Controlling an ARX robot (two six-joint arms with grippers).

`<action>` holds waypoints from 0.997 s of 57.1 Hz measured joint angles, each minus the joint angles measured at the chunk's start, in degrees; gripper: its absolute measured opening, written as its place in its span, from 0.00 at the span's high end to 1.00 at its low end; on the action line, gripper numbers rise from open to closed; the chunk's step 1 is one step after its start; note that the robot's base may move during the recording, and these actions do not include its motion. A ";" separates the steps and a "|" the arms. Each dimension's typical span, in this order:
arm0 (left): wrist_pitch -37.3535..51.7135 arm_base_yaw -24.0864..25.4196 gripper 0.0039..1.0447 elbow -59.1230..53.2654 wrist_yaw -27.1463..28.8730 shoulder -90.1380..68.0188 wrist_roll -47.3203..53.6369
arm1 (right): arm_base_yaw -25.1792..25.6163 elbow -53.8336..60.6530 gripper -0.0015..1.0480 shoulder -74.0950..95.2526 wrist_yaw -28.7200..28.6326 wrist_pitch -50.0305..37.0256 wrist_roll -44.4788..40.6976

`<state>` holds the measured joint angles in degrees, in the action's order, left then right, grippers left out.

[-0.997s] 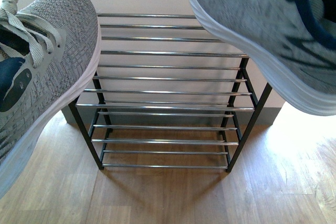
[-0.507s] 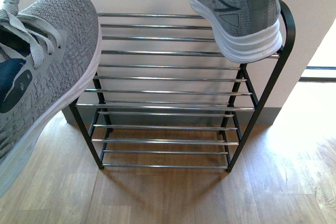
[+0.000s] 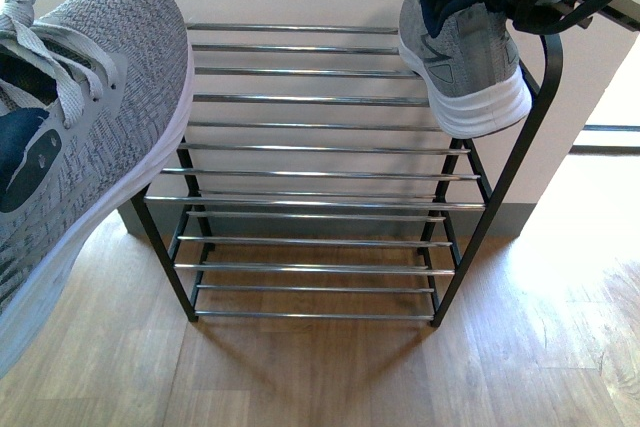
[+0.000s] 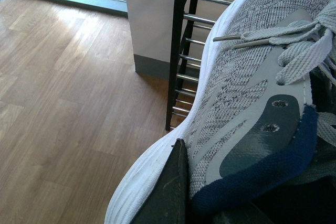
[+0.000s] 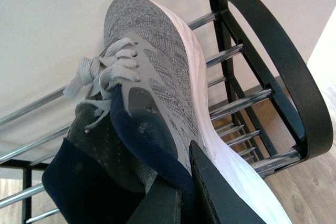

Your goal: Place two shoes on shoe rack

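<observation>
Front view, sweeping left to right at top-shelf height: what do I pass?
left grey sneaker, held up off the floor → shoe rack, bare chrome bars → right grey sneaker at the top tier's right end → black side frame

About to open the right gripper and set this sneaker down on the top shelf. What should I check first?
1. Right gripper shut on the right sneaker at its collar: ok.
2. Sneaker over the top shelf of the shoe rack: ok.
3. Sole resting on the bars: cannot tell.
4. Sneaker inside the side frame: ok, though close.
5. Bare bars beside it for the left sneaker: ok.
6. Left gripper shut on the left sneaker: ok.
</observation>
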<state>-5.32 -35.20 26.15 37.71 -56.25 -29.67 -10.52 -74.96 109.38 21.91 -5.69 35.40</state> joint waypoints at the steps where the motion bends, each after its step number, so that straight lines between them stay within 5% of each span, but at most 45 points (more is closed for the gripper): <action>1: 0.00 0.00 0.99 0.00 0.00 0.00 0.00 | 0.07 -0.33 0.99 0.44 0.00 0.00 -0.02; 19: 0.00 0.00 0.99 0.00 0.02 0.00 0.02 | 1.57 -2.78 0.99 3.32 -0.72 -1.73 -0.96; 31: 0.00 0.00 0.99 0.00 0.00 0.00 0.02 | 2.29 -0.50 0.67 1.42 -2.78 -6.71 -3.78; 48: 0.00 0.00 0.99 0.00 0.02 0.00 0.02 | 3.56 17.38 0.12 -17.40 -17.99 -16.76 -10.86; 57: 0.00 0.00 0.99 0.00 0.02 0.00 0.00 | 4.76 28.04 0.09 -27.10 -24.28 -22.56 -14.43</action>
<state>-5.32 -35.20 26.15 37.74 -56.25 -29.67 -5.76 -46.92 82.28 -2.37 -28.25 20.97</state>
